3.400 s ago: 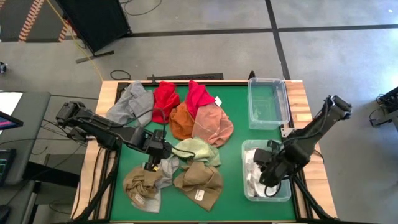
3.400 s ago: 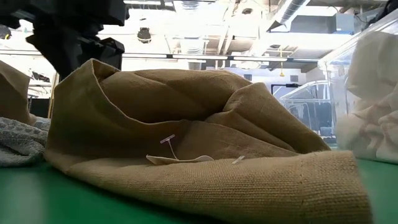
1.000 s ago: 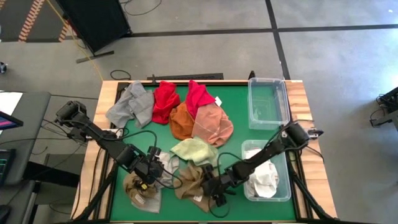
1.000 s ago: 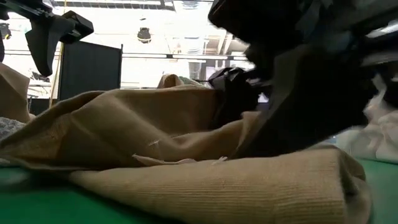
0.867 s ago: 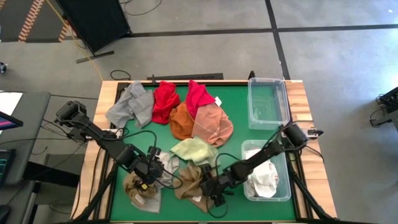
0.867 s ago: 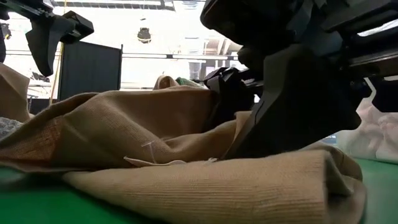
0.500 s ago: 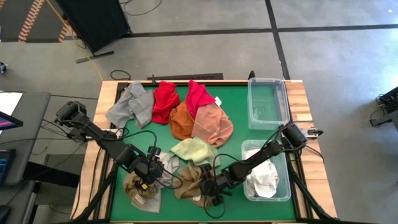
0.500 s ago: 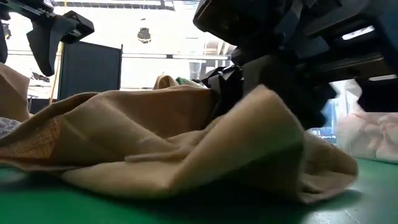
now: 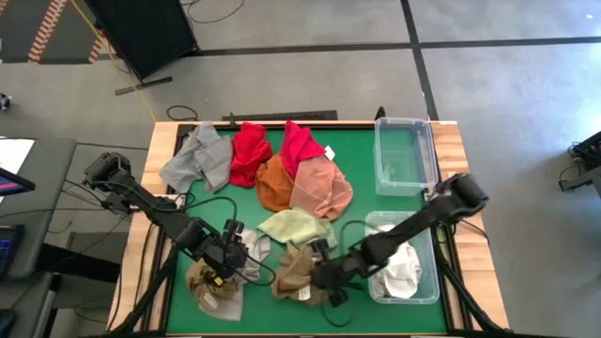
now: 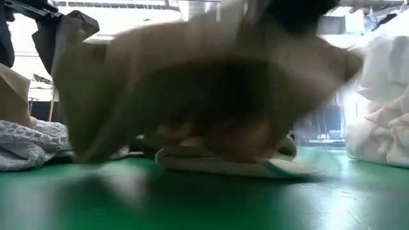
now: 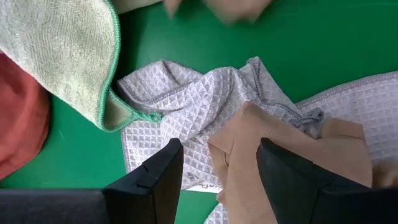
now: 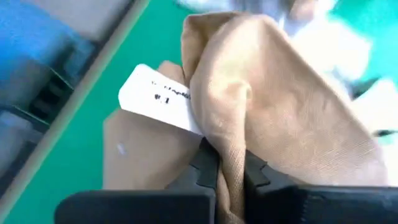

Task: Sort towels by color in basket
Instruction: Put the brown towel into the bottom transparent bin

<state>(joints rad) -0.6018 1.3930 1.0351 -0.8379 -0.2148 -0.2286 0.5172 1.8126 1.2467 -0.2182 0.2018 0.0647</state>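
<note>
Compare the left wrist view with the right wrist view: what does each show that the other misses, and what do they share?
Only the left wrist view shows the grey waffle towel, the pale green towel and the left gripper open above them. Only the right wrist view shows the right gripper shut on a tan towel with a white tag. Both show the green table.

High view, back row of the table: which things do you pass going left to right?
Grey towel → red towel → second, crimson towel → empty clear bin.
</note>
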